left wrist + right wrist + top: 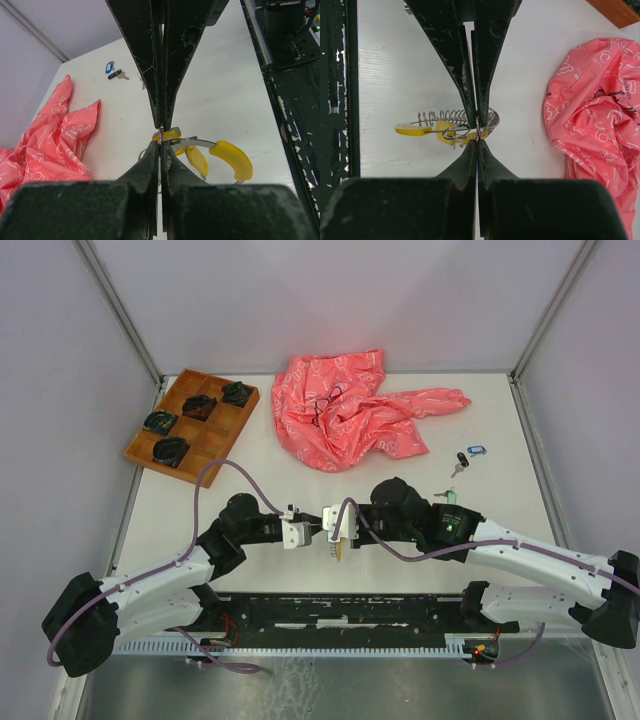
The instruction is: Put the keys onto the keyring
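Your left arm (pixel 160 585) stretches low and inward over the worktop (pixel 520 480). Its pincer (pixel 161 136) is pressed together on a sliver of metal beside the yellow key (pixel 232 157). Tip to tip with it, the right pincer (pixel 477 131) clamps the keyring (pixel 436 116), and the right arm (pixel 530 555) mirrors the left. Farther right, the blue and black keys (pixel 468 454) lie close together.

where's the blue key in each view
Top external: blue key right of centre, beside a black key.
Left wrist: upper left, same black key beside it.
Right wrist: not in it.
Shared landmark: pink cloth, in all three.
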